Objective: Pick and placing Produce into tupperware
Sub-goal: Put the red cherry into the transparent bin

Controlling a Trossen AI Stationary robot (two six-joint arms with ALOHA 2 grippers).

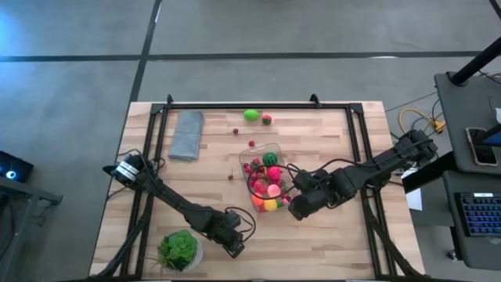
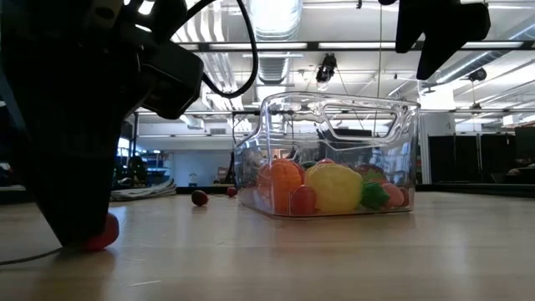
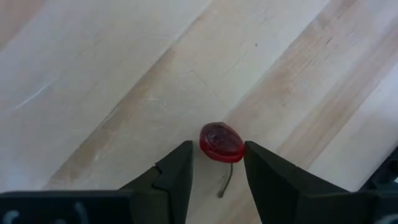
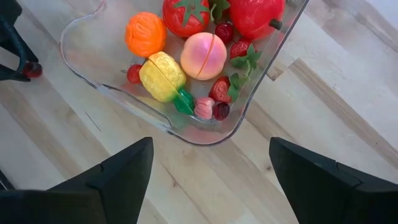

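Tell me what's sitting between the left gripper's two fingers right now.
A small red berry lies on the wooden table between the left gripper's fingers, which sit close on either side. The left wrist view shows it best.

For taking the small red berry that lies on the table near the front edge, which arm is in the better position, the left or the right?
The left. The left gripper is down at the table with the red berry between its fingers. The right gripper hangs open beside the tupperware, away from that berry.
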